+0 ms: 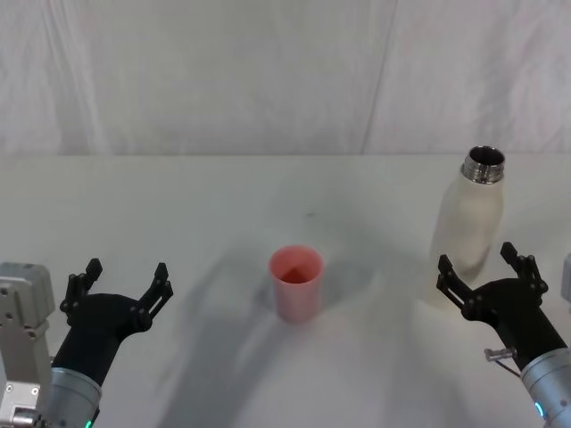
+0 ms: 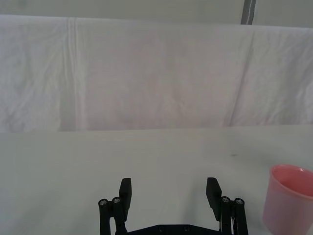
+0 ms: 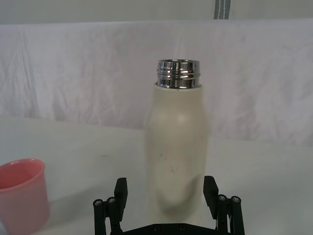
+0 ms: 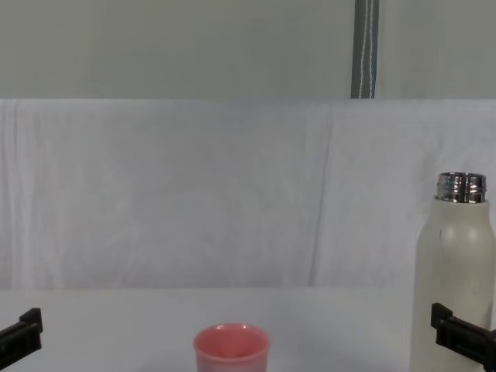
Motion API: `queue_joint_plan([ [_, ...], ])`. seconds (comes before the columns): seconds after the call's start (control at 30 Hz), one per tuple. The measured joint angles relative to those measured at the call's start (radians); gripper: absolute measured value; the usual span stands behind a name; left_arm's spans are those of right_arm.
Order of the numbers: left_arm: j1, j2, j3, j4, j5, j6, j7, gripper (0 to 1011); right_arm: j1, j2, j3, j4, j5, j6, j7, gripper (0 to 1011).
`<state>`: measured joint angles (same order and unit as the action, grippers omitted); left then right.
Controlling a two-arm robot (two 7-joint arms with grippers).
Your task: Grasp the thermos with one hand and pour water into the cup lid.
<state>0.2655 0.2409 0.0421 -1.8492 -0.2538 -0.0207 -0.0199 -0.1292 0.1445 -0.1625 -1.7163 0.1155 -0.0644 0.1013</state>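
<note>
Cream-white thermos [image 1: 470,227], uncapped and upright, is seen at the right of the white bench [image 1: 214,205], with the right claw [image 1: 486,266] spread wide just in front of its lower body and not yet closed on it. Pink cup lid is placed mouth-up near the bench centre, well apart from the thermos. Left claw [image 1: 125,281] is held released at the near left, grasping nothing.

A staged test bench, lab-like rather than a home — a plain white table [image 1: 178,205] with a creased white cloth [image 4: 194,194] hung across the far side, a bare wall [image 4: 155,46] above it.
</note>
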Motion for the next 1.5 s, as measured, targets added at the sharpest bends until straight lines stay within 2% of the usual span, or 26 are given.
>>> queue_joint_plan([
  [0.63, 0.000, 0.000, 0.000, 0.000, 0.000, 0.000, 0.000, 1001, 0.080, -0.035, 0.035, 0.122, 0.008, -0.043, 0.034, 1001],
  [1.5, 0.000, 0.000, 0.000, 0.000, 0.000, 0.000, 0.000, 1001, 0.168, -0.047, 0.027, 0.230, 0.034, -0.073, 0.069, 1001],
])
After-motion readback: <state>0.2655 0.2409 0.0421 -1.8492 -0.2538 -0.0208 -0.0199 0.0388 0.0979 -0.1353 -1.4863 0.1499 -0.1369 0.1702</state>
